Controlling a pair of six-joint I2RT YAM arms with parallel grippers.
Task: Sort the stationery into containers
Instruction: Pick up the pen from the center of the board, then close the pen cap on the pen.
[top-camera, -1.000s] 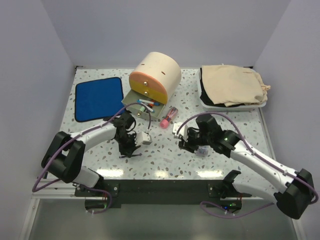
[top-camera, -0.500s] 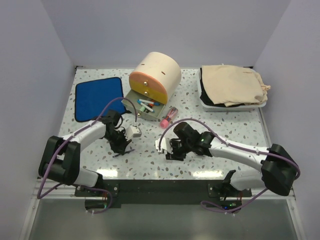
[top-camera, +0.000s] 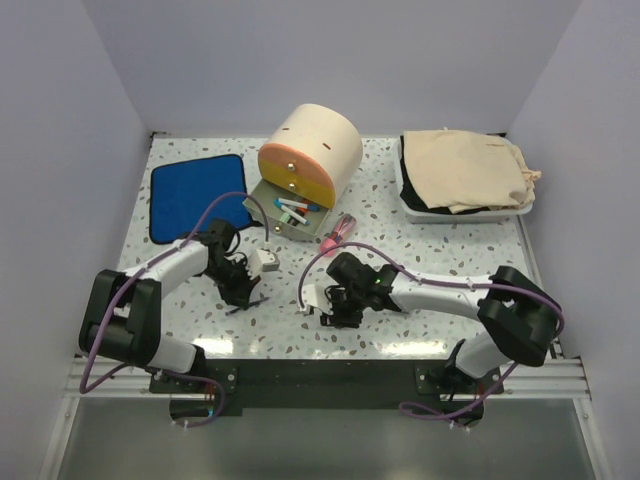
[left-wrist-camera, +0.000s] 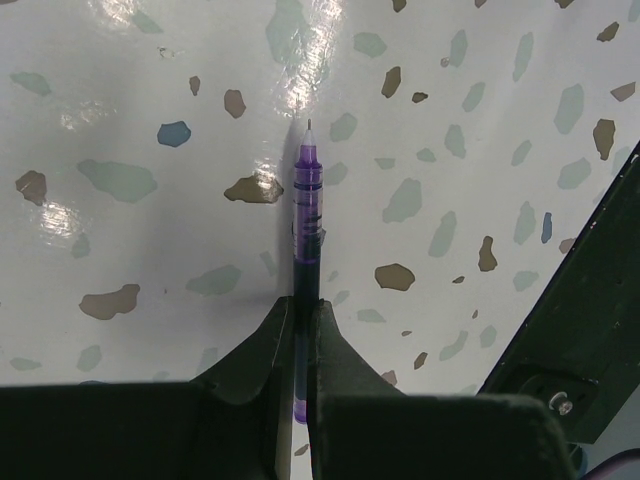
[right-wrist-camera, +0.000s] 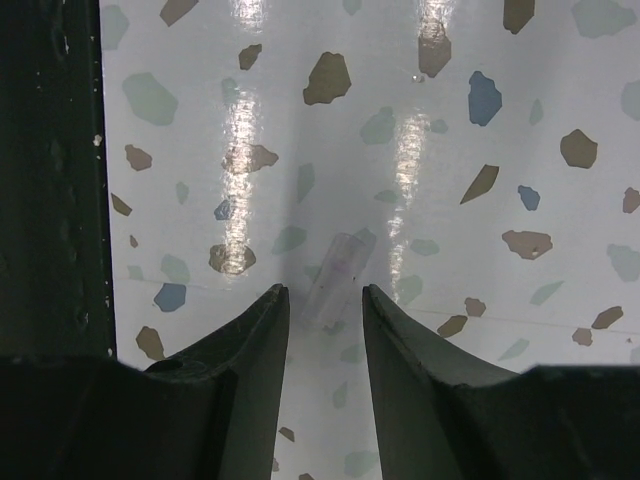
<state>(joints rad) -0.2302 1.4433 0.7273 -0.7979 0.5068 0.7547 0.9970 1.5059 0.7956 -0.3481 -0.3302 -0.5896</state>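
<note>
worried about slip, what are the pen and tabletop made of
Pen: likely plastic, with a translucent purple barrel and a fine, metal-looking tip. Tabletop: speckled terrazzo-look surface, glossy judging by the light glare; stone or laminate cannot be told.

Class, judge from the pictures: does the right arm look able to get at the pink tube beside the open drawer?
Probably yes. The pink tube lies exposed on the table, just beyond the right claw, which is open. Nothing stands between them, and the arm is bent, not stretched.
</note>
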